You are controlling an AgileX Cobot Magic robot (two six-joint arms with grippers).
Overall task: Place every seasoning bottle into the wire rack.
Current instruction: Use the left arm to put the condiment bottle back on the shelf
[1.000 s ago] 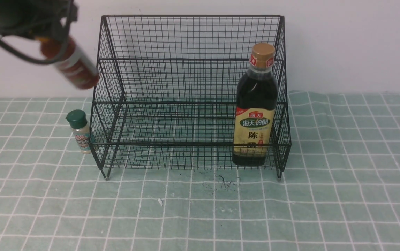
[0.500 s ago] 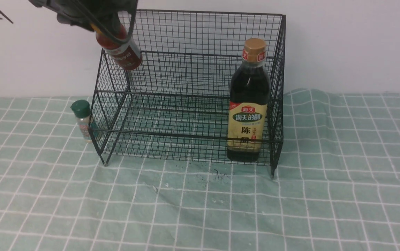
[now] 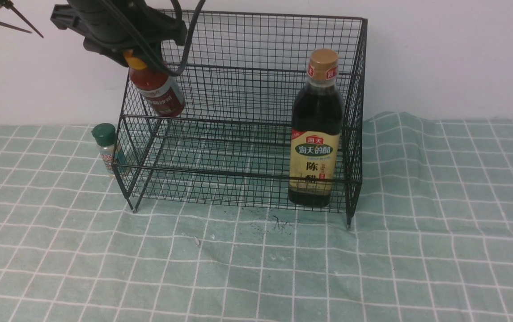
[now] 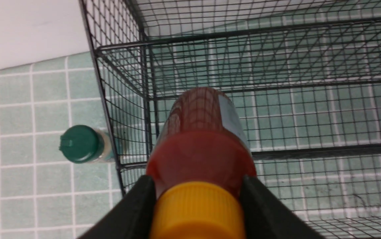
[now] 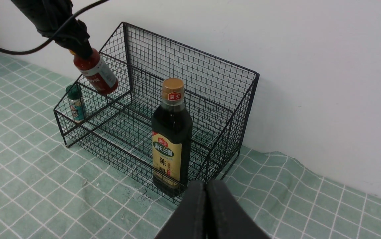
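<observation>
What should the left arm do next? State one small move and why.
Probably lower the tilted red sauce bottle into the wire rack: the left gripper holds its neck, and its base hangs above the mesh, inside the left wall.

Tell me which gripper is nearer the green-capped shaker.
Left. The left gripper holds the red sauce bottle above the rack end next to the shaker; the right gripper sits past the opposite end, well away from the vinegar bottle.

The wire rack partly screens the green-capped shaker, whose label is unreadable.
</observation>
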